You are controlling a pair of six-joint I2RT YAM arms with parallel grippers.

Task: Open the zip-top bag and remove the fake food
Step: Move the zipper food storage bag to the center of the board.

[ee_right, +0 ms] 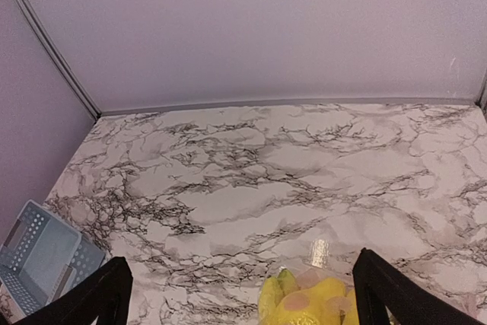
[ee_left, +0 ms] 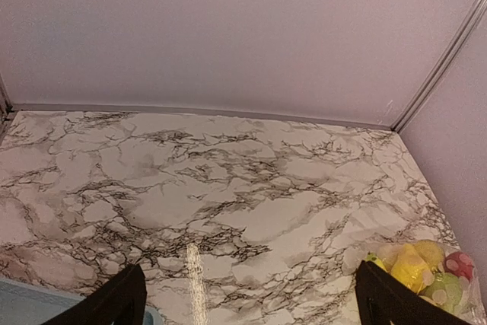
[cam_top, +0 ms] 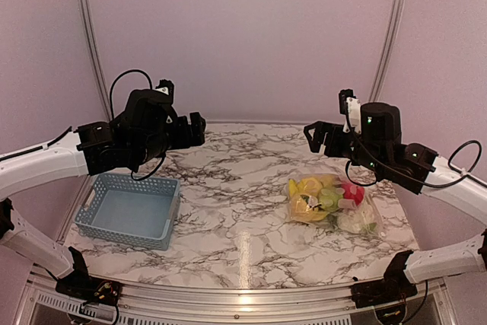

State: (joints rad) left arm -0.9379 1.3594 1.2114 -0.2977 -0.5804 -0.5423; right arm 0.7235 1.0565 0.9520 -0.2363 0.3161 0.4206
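Note:
The clear zip-top bag [cam_top: 369, 207] lies flat on the marble table at the right. The fake food [cam_top: 312, 190] is packed inside it: yellow bananas, a red apple [cam_top: 351, 192], green pieces and a pale leafy cabbage [cam_top: 358, 222]. My right gripper [cam_top: 310, 138] hovers open above the bag, with nothing between its fingers. In the right wrist view the bananas [ee_right: 312, 304] show low between the spread fingers [ee_right: 103, 298]. My left gripper [cam_top: 199, 129] hangs open over the table's left half, far from the bag. The left wrist view catches the bag [ee_left: 426, 272] at lower right.
A light blue lattice basket [cam_top: 129, 215] stands at the front left, below my left arm, and its corner shows in the left wrist view [ee_left: 23, 302] and in the right wrist view [ee_right: 38, 260]. Pale walls close the table at the back and sides.

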